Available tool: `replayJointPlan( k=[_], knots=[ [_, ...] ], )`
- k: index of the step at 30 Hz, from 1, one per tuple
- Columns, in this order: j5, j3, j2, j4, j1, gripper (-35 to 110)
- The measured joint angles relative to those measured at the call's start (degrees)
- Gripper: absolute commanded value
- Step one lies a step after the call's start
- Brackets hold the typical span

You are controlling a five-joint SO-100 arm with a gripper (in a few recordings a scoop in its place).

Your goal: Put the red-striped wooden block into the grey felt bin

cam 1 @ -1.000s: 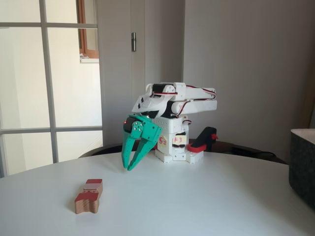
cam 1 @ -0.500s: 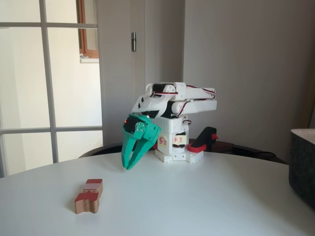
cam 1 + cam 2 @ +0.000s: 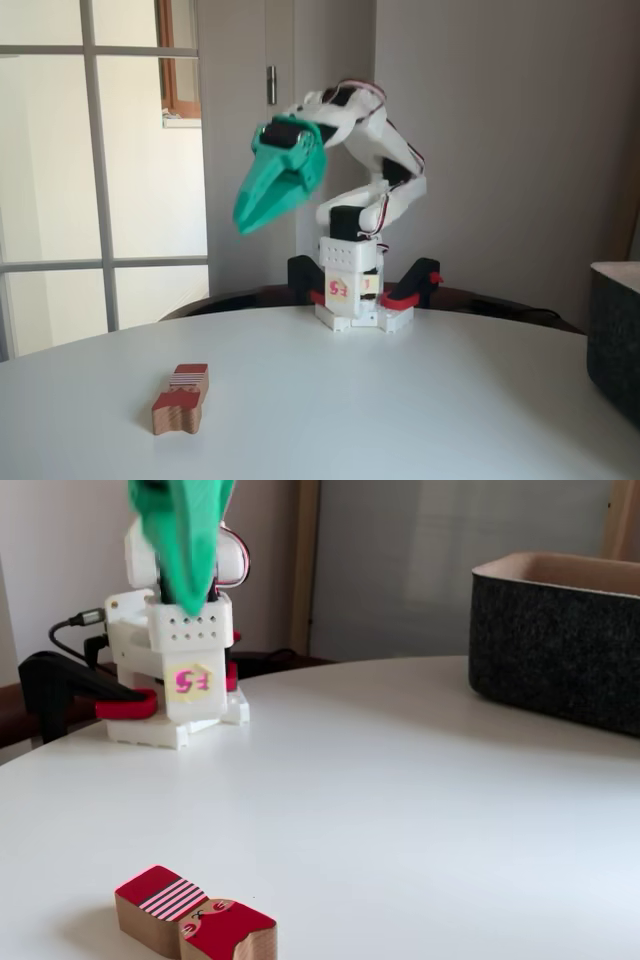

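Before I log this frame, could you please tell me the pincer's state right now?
Pincer: shut, holding nothing, raised above the table; the red-striped wooden block lies apart on it.
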State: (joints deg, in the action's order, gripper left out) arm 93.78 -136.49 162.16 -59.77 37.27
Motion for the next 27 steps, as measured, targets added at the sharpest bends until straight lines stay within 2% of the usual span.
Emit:
replayJointPlan(
  k=[8, 13, 16, 22, 27],
  knots=[
    [-22.0, 14.2, -20.8, 0.0, -7.8, 8],
    [-36.7, 19.4, -31.4, -0.7, -5.7, 18],
    [-40.3, 20.0, -36.8, -3.6, -5.2, 25],
    [-44.2, 22.1, -44.9, -14.7, -3.3, 28],
    [-43.7, 22.9, -51.1, -20.0, -3.0, 33]
  ],
)
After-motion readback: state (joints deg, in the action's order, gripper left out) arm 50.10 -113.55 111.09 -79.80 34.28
